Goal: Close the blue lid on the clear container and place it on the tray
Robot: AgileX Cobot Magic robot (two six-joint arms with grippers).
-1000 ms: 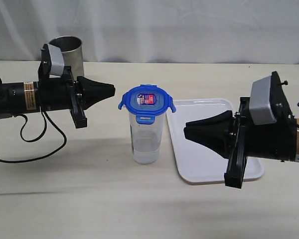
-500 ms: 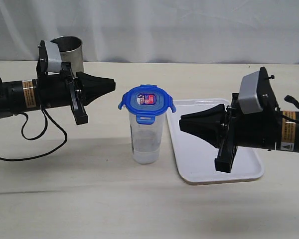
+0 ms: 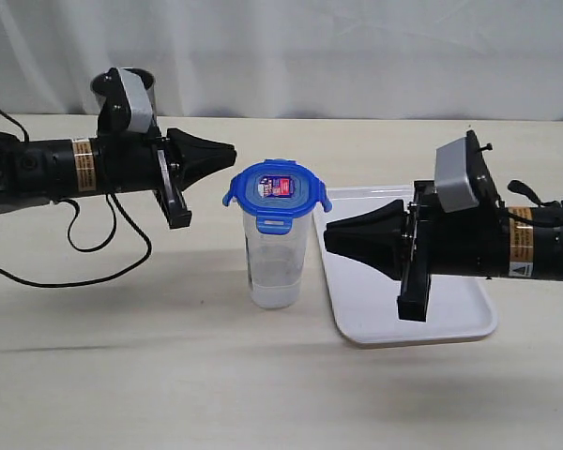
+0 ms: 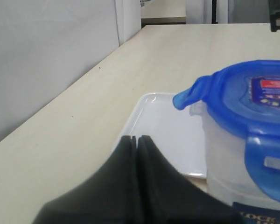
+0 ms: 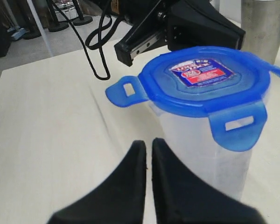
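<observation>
The clear container stands upright on the table just left of the tray. The blue lid rests on its rim with its tabs sticking outward, and shows again as the blue lid and the blue lid. My left gripper is shut and empty, its tip close to the lid's upper left side. Over the tray hovers my right gripper, also shut and empty, level with the container's upper wall and just right of it. The container is close beside the right gripper.
A grey steel cup stands at the back left behind the left arm. A black cable loops on the table under that arm. White cloth hangs along the table's far edge.
The left gripper has moved right toward the lid and its wrist has turned. The right gripper has slid left over the tray toward the container. Container and lid have not moved.
</observation>
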